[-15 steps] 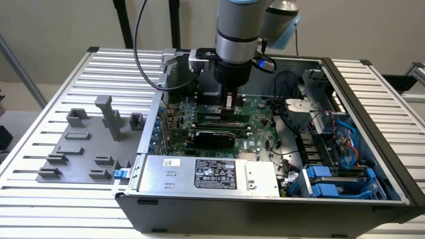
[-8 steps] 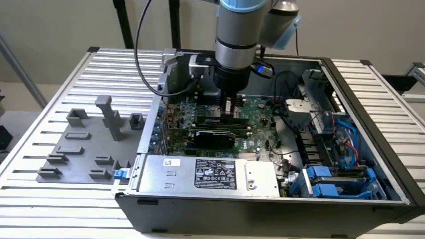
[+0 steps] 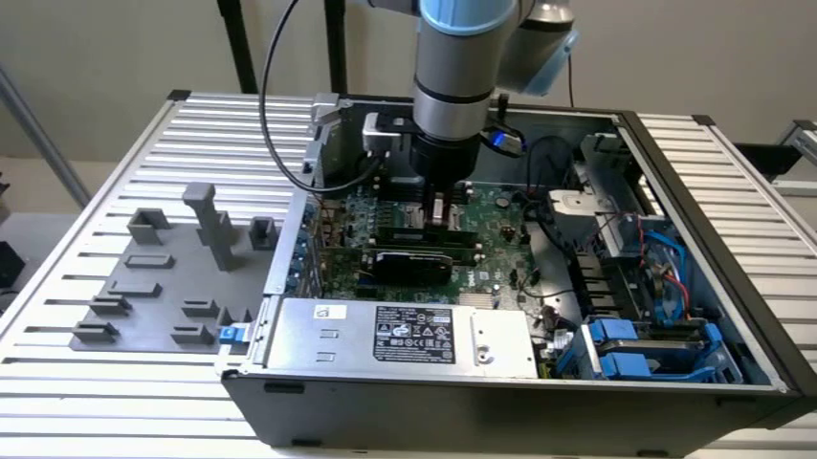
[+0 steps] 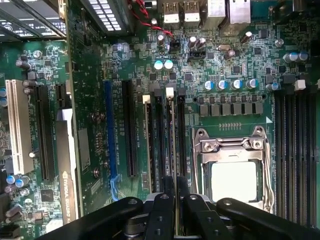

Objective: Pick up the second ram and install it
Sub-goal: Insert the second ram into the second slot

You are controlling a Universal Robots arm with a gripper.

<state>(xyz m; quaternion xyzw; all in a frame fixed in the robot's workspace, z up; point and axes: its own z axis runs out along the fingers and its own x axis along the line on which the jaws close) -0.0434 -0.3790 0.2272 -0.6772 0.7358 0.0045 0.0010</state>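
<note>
the arm reaches down into the open computer case (image 3: 715, 316), which sits on the slatted table (image 3: 128, 402) toward its far right part in the exterior view. the hand (image 4: 175, 187) is low over the motherboard (image 4: 230, 55), its two black fingers (image 4: 163, 210) pressed close on the thin top edge of the second ram (image 4: 171, 135). the stick stands on edge, lined up with a memory slot just beside the cpu socket (image 4: 234, 170), on the side away from the other bank of empty memory slots (image 4: 295, 150). whether it is fully seated in the slot cannot be told. close alongside it stands another ram stick (image 4: 156, 140) in a neighbouring slot. on the far side of that lie a blue expansion slot (image 4: 110, 135) and a white slot (image 4: 21, 127).

in the exterior view the hand (image 3: 441, 212) is near the middle of the board, behind a dark graphics card (image 3: 415, 260). the silver power supply (image 3: 402, 335) lies along the case's near edge. on the table's left part in that view sits a grey fixture plate (image 3: 153, 306) with upright blocks.
</note>
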